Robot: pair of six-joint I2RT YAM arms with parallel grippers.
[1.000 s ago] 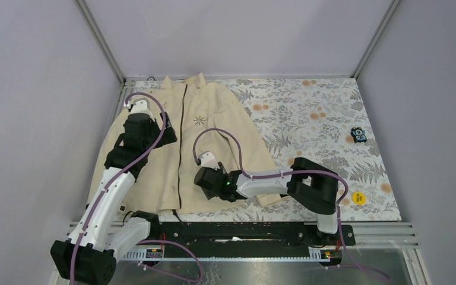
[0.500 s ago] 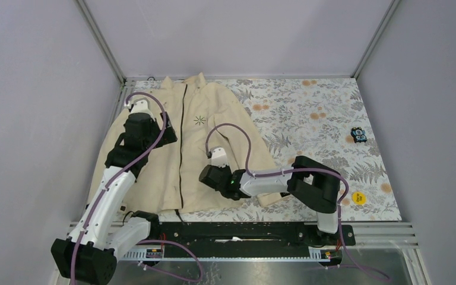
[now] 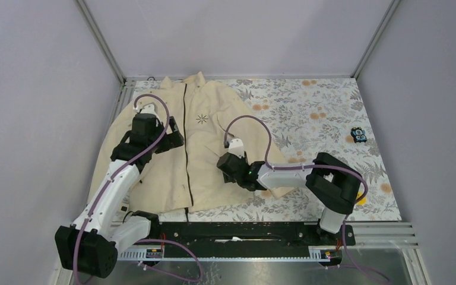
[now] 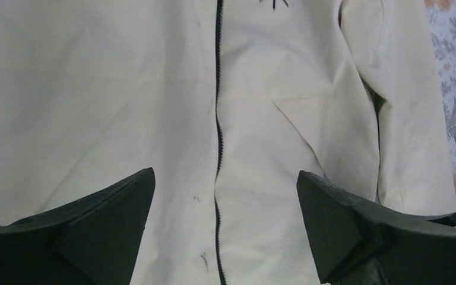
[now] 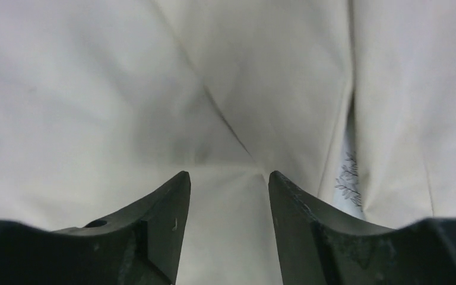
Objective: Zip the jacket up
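Left gripper spread wide above dark zipper, nothing held, right gripper part-open over cream fabric, nothing pinched, jacket flat, front up, collar far, table's far-left, starburst logo on chest, floral tablecloth, grey walls.

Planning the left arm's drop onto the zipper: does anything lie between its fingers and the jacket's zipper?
Nothing visible does. The left gripper is open above the jacket, with the zipper running bare between its fingers. The right gripper is off to one side of the zipper, over plain fabric.
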